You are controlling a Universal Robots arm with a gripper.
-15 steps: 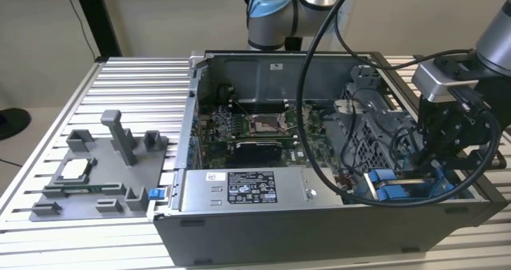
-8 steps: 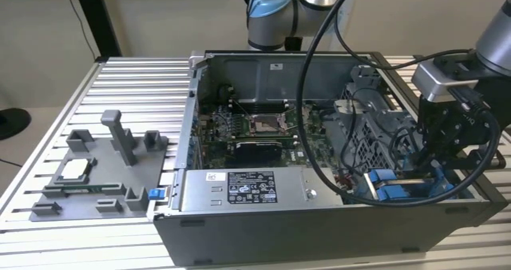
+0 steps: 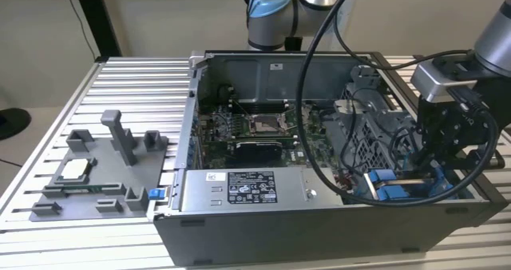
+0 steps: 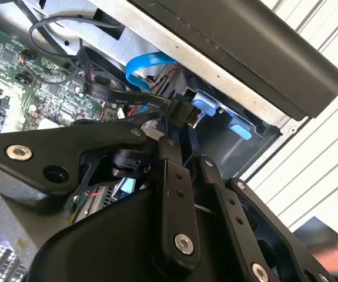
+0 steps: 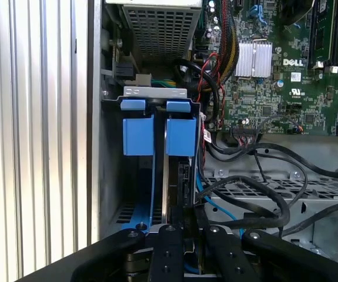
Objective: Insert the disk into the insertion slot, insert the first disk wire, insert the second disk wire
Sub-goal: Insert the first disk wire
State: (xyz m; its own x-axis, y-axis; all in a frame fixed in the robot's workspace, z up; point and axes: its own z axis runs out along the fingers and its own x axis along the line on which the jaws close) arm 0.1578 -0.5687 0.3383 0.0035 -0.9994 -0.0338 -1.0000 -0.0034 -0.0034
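The disk (image 5: 167, 176) stands on edge in the insertion slot (image 5: 154, 92) at the case's front corner on the exterior view's right. Its blue carrier tabs (image 5: 180, 136) stick up there. My gripper (image 3: 427, 177) hangs straight over that bay. In both wrist views its fingers (image 4: 167, 176) close in on the black connector (image 4: 180, 110) of a flat black disk wire (image 4: 116, 94), held against the disk's end. A light-blue flat wire (image 4: 142, 67) loops loose beside it. The gripper (image 5: 185, 205) hides the connector's seat on the disk.
The open case holds the motherboard (image 3: 255, 126), the labelled power-supply box (image 3: 243, 189) and a perforated grey cage (image 3: 375, 138) beside the bay. Loose black cables (image 5: 257, 194) cross close to the gripper. A grey fixture (image 3: 96, 174) sits on the slatted table (image 3: 136, 84) at the exterior view's left.
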